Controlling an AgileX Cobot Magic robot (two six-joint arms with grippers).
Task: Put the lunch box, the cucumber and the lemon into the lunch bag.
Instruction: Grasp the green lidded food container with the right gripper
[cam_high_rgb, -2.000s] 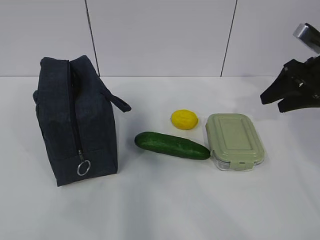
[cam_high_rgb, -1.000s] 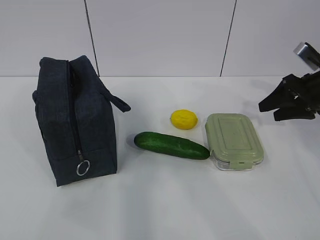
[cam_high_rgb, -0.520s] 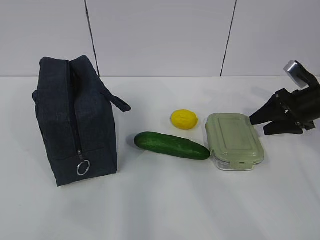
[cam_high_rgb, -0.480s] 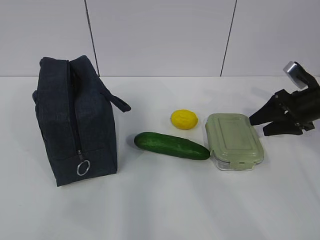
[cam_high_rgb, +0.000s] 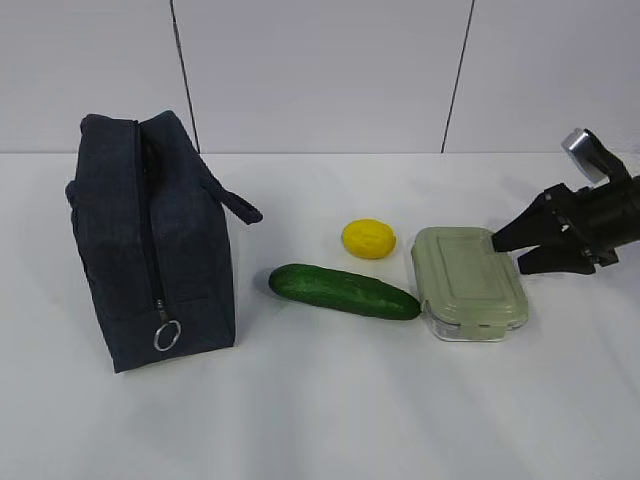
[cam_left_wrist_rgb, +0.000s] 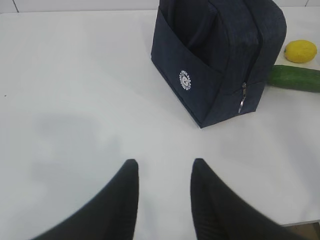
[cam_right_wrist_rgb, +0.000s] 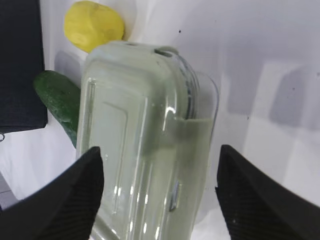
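Right gripper (cam_high_rgb: 508, 249) at the right end of the lunch box (cam_high_rgb: 469, 283), jaws spread wide and empty, straddling only the box's right edge; long axis running straight away from the wrist. Left gripper (cam_left_wrist_rgb: 164, 172) partly open, empty, well apart beside the lunch bag (cam_high_rgb: 155, 240). Cucumber (cam_high_rgb: 343, 291) touching the box's left side, lemon (cam_high_rgb: 368, 238) just behind. Plain white table (cam_high_rgb: 330, 400), bare room to the right.
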